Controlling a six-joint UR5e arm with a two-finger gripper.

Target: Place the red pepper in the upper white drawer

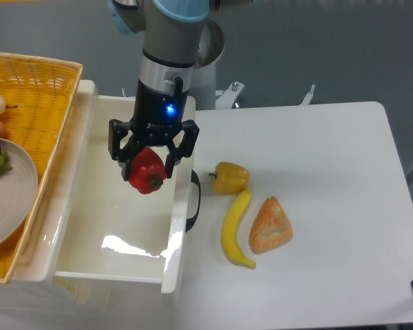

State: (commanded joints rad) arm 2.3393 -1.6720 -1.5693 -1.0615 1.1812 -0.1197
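My gripper (148, 163) hangs over the open upper white drawer (117, 240), shut on the red pepper (147, 173). The pepper is glossy and rounded and hangs between the two black fingers, above the drawer's right half and near its right wall. The drawer is pulled out to the right; its dark curved handle (194, 201) shows on the right side panel. I see nothing else lying on the drawer's white floor.
On the white table right of the drawer lie a yellow pepper (230, 177), a banana (235, 228) and an orange-brown triangular pastry (270, 225). A yellow woven basket (34, 96) with a plate and other food sits left of the drawer.
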